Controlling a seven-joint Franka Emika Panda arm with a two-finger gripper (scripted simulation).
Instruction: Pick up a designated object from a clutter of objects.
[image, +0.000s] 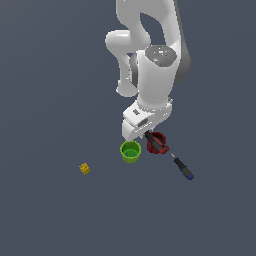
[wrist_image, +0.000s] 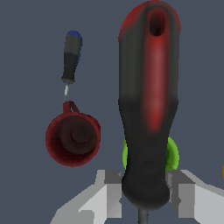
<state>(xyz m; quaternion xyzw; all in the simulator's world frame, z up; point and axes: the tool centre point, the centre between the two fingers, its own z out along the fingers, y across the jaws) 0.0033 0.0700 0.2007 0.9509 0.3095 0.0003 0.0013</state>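
Observation:
My gripper (image: 146, 133) is shut on the red-tipped screwdriver (image: 156, 142) and holds it above the clutter. In the wrist view the gripper (wrist_image: 145, 194) clamps the lower end of the black handle, and the screwdriver (wrist_image: 148, 87) fills the frame with its red tip pointing away; only a stub of the grey shaft shows. In the exterior view it overlaps the dark red mug (image: 151, 149), and the wrist view shows the mug (wrist_image: 73, 138) on the floor below, apart from it.
A green cup (image: 130, 151) stands next to the mug; in the wrist view the cup (wrist_image: 173, 155) is mostly hidden behind the handle. The blue-tipped screwdriver (image: 184, 169) (wrist_image: 71, 57) lies beyond the mug. A yellow block (image: 85, 168) sits apart at the exterior view's left.

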